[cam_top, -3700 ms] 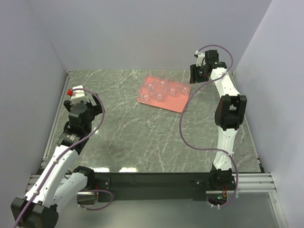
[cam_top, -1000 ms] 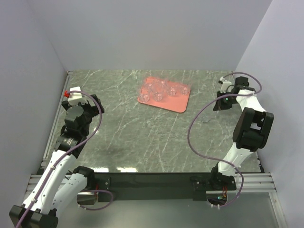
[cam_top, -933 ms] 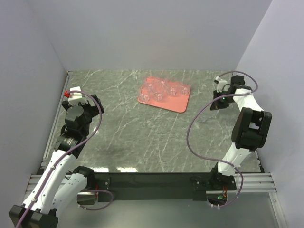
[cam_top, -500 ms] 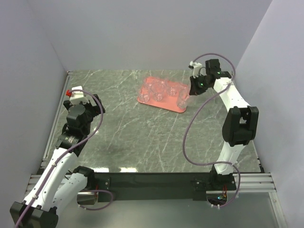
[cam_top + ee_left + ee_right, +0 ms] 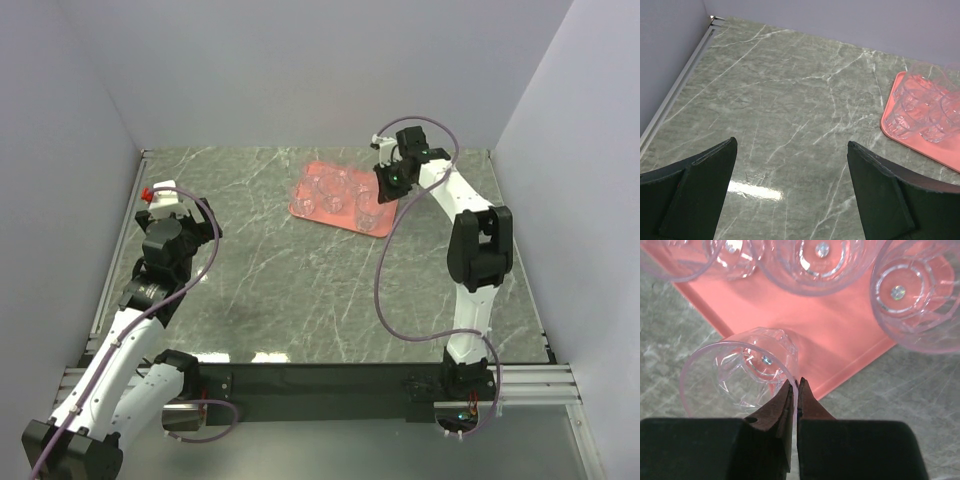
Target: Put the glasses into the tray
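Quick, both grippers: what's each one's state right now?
Left gripper: open, holding nothing.
Right gripper: shut on the rim of a glass.

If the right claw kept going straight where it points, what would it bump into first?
Probably the pink tray, near its edge: the right gripper, pinching a glass by the rim, points down at it. Depth is unclear.

The worktop was a grey-green marble-patterned slab with pale veins, shiny enough to catch a glare near its front edge. A metal rail ran along its left side. Directly on it lay only the salmon-pink tray (slightly skewed), toward the far edge, right of centre.
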`<state>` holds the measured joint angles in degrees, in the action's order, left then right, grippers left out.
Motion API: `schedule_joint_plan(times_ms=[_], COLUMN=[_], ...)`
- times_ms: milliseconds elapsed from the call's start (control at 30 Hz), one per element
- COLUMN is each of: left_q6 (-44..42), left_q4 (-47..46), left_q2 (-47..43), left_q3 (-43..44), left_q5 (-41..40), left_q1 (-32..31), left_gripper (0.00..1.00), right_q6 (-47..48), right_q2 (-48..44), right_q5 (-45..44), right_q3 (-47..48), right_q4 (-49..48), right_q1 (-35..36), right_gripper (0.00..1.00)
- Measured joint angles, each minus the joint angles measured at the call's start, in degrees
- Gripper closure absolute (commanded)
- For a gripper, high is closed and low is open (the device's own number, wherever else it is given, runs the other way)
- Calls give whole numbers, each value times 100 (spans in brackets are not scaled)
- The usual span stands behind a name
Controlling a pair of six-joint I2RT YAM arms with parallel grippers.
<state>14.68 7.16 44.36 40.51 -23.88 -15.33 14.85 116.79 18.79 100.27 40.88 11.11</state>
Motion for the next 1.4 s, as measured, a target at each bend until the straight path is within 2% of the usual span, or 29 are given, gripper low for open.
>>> schedule_joint_plan(times_ms=[333,467,567,667,700,800,967,1167,1400], left_q6=[-2,-2,-2,-2,-2,-2,-2,-2,-2], left_q4=[0,-2,0,0,0,0,0,0,-4], left_q2=[13,13,13,13,13,11,9,-35,-87], left_q3=[0,0,0,0,0,0,0,0,0], left_q5=[2,2,2,2,2,2,2,2,7], left_q1=[0,0,0,0,0,0,0,0,0], left_gripper=[3,3,3,3,3,3,3,2,2], right_q6=[-306,-350,-352,-358,-358,-348,-323,-249,-125], right_q2=[424,625,715,739,739,739,656,-74,-2070], right_q5=[-570,-732,-850,-931,-933,-946,-957,-1016,-949], right_q3=[542,737,800,844,846,846,813,291,-1266], right_q4=[-282,-299,-273,-264,-267,-280,-275,-293,-566], right_q1=[278,389,485,535,544,551,551,538,280], right_gripper=[100,97,92,79,71,60,55,49,39])
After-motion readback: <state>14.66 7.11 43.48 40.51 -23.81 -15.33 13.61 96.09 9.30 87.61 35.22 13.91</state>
